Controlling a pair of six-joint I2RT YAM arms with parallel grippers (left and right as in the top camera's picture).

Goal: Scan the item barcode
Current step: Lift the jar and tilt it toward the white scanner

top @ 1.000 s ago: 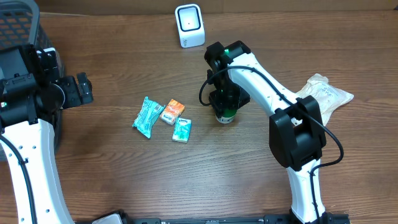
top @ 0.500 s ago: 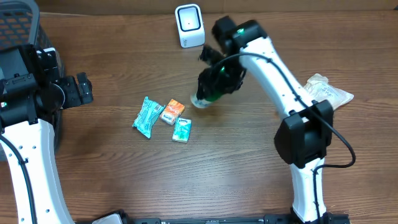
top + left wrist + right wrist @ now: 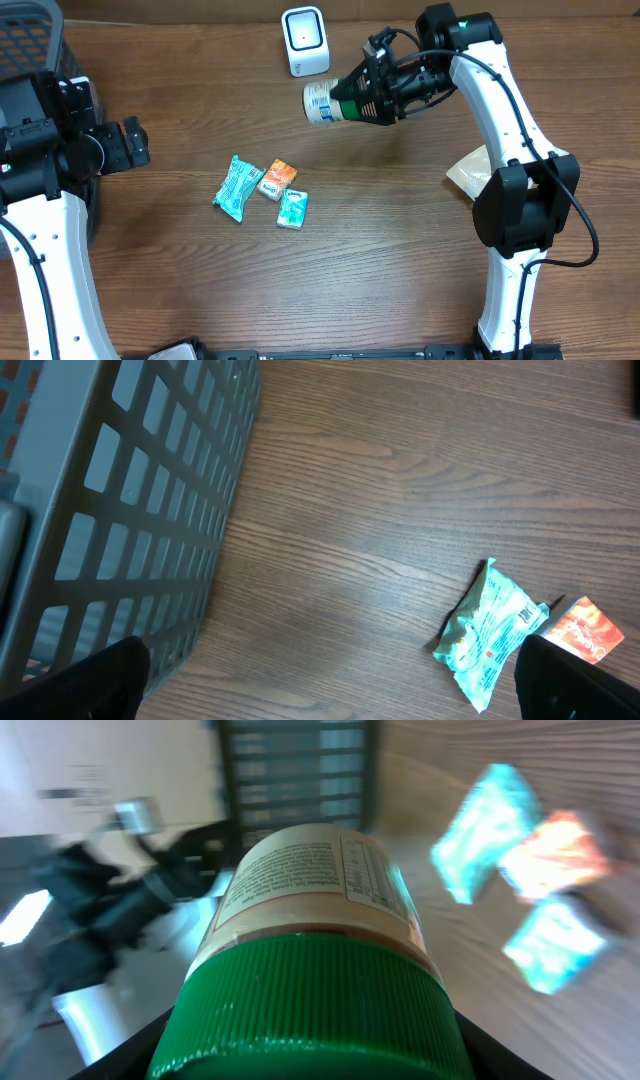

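Closest to my right wrist camera is the bottle's green lid [image 3: 310, 1010], round, plastic and finely ribbed. It fills the lower frame and its bottom edge is cut off. My right jaws stand partly closed around this lid end and grip it. Only black slivers of the fingers [image 3: 140, 1045] show at the lower corners. Beyond the lid runs the bottle [image 3: 300, 885], a smooth cylinder wrapped in a pale paper label. The fine print is too small to read, and I cannot tell which side bears the barcode. Everything past it is blurred.

My left jaws are spread wide with nothing between them. Their dark tips barely enter the bottom corners of the left wrist view. Past them lies the wood-grain desk [image 3: 380, 490], then a crinkled teal packet [image 3: 492, 632] touching an orange packet [image 3: 582, 635]. Further left stands the grey plastic basket [image 3: 150, 510], its wall an open grid.

From overhead, the bottle lies on its side in my right jaws above the desk, with its base pointing left. It is near the white, rounded scanner [image 3: 304, 41] and just below and to the right of it. A smaller teal packet [image 3: 292, 209] lies just beside the other two. A crumpled clear bag [image 3: 465, 170] is half hidden behind my right arm.
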